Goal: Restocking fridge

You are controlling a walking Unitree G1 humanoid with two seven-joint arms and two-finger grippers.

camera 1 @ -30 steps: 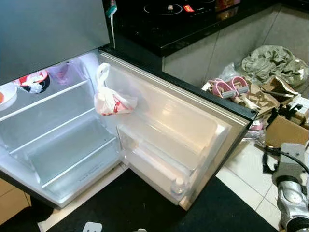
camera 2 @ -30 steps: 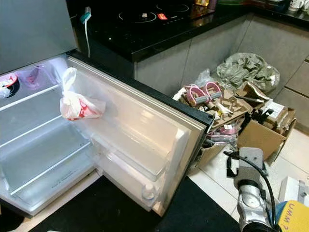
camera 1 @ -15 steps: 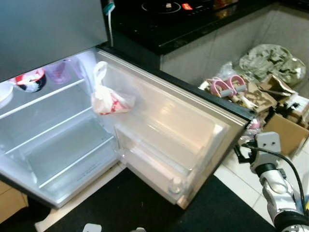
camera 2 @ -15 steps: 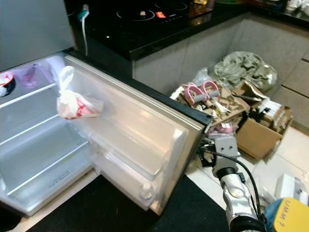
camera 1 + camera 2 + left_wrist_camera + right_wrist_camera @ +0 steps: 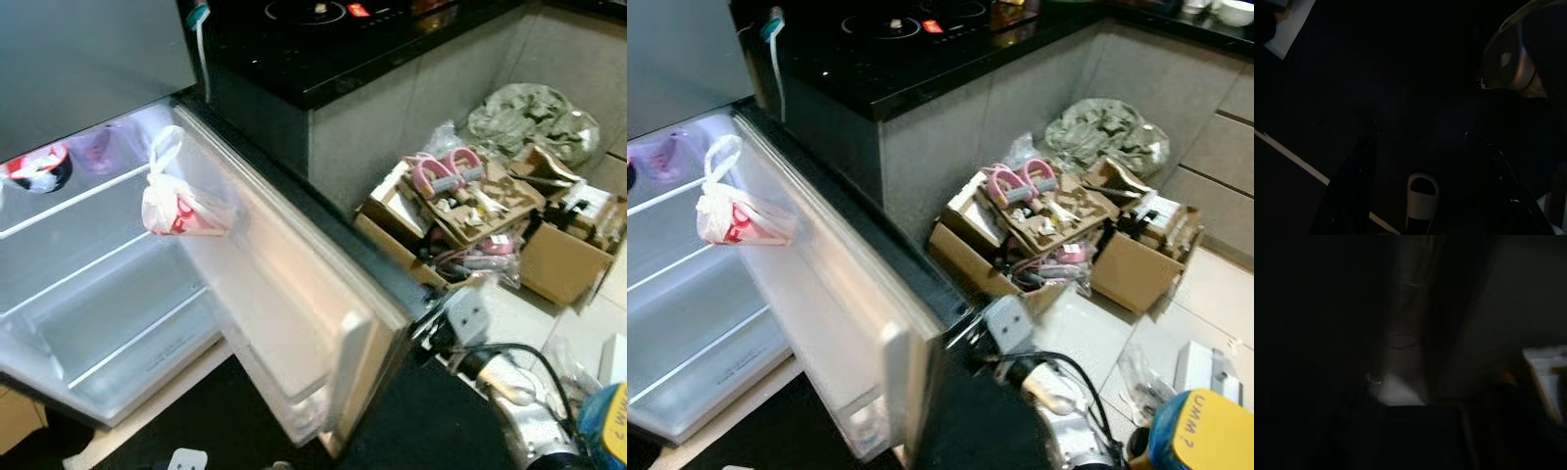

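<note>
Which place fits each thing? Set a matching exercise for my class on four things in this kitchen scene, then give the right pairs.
Things
1. plastic bag
2. pink slippers
3. red-rimmed bowl
4. crumpled green cloth

Places
A. on the fridge's top shelf
B. on the floor against the cabinets, beyond the boxes
C. hanging on the inside of the open fridge door
D. on top of the cardboard clutter

Pairs: 1-C, 2-D, 3-A, 4-B

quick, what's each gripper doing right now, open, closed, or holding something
Left gripper: fingers spread open, holding nothing, hanging over the dark floor.
Right gripper: cannot be told; its arm is at the fridge door, fingers hidden.
</note>
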